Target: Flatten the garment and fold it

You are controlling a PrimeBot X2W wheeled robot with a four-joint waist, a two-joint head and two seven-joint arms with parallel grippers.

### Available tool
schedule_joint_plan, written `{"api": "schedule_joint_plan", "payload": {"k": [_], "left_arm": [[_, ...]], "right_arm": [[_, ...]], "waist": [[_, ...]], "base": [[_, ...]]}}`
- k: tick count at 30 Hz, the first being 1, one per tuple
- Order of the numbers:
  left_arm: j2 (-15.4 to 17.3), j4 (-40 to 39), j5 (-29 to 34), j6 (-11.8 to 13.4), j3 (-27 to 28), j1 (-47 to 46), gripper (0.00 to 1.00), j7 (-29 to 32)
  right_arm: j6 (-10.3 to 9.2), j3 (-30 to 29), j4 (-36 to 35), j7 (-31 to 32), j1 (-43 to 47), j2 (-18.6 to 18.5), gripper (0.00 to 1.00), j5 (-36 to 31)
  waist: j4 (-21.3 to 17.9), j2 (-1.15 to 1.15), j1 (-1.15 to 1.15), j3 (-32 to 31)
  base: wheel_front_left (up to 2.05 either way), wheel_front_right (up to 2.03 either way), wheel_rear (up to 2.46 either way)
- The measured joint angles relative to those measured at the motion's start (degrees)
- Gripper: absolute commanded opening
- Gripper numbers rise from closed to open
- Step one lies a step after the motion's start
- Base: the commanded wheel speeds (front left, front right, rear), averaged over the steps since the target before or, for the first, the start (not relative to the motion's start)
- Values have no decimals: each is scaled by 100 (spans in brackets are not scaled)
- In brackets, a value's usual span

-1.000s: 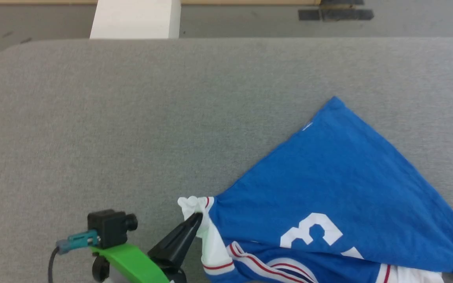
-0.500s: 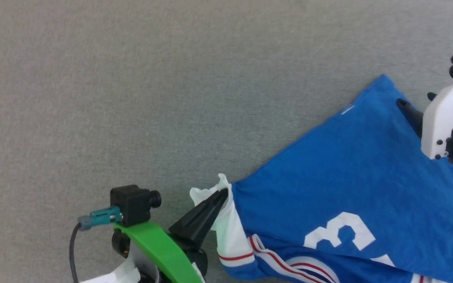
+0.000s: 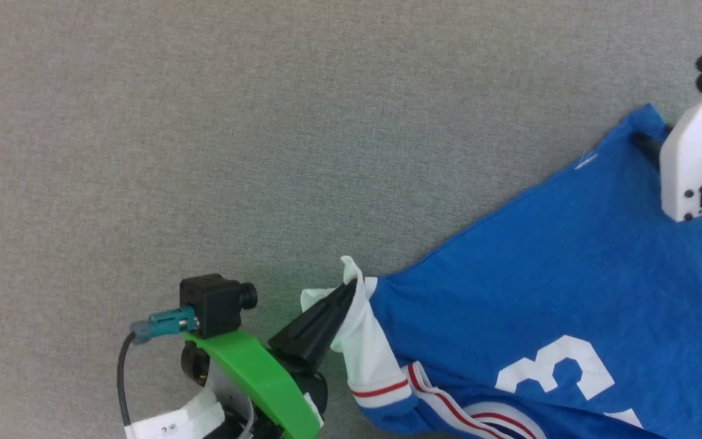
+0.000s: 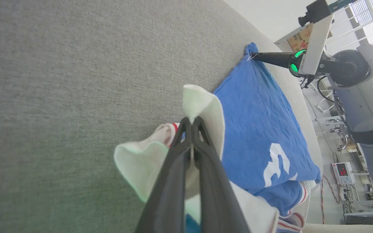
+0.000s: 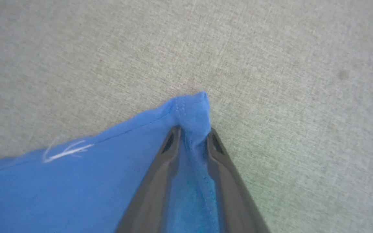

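The shirt [image 3: 540,286] lies on the grey bench [image 3: 205,152], toward the robot's right and close to its body, and it runs off the lower right of the head view. The left pincer [image 3: 348,291] is clamped on bunched white cloth at the end of one sleeve [image 3: 369,347]. In its wrist view the two fingers press together with the fabric pinched between them and puffing out on either side. The right pincer [image 5: 193,131] has a blue hem corner [image 5: 191,106] nipped between its tips, low against the bench.

Between the two grips the blue edge runs in a fairly straight line, and the panel behind it looks smooth — so the spreading seems well under way. It is not finished, though. Near the robot the cloth is rumpled: the red-striped trim [image 3: 448,405] curls over itself, the white numeral [image 3: 561,369] sits on a slanted, uneven patch, and the left wrist view shows layers heaped below it. The far sleeve and the other hem corner cannot be made out.

By my reading, flattening is roughly midway — one edge drawn out, the rest yet to be laid open. No fold has been made, so the whole folding stage is left to do.
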Motion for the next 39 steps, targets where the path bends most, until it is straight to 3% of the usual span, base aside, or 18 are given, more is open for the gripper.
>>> {"api": "schedule_joint_plan", "payload": {"k": [7,12,19,25,33,39], "left_arm": [[-5,120,60,-43,207,-58,0,-326],[-65,464,477,68,616,-419,0,-962],[-36,972,822,186,909,-1267,0,-1149],[167,1449,954,149,1040,-2360,0,-867],[505,2328,1132,-91,992,-3986,0,-302],[455,3258,1185,-143,883,-4909,0,-49]], "right_arm": [[1,46,83,-734,43,16,0,65],[1,-445,135,-1733,117,364,0,81],[1,-1125,178,-2596,256,715,0,-66],[1,-1381,32,-2795,173,894,0,-248],[1,-1299,-36,-2758,-550,1047,0,-471],[1,-1143,305,-2720,-1248,1222,0,-727]], "waist": [[-68,0,0,-213],[-149,0,1,-515],[-295,0,1,-1069],[-456,0,1,-1566],[-728,0,0,-2179],[-952,0,0,-2602]], "base": [[0,0,0],[0,0,0],[0,0,0],[0,0,0],[0,0,0],[0,0,0]]}}
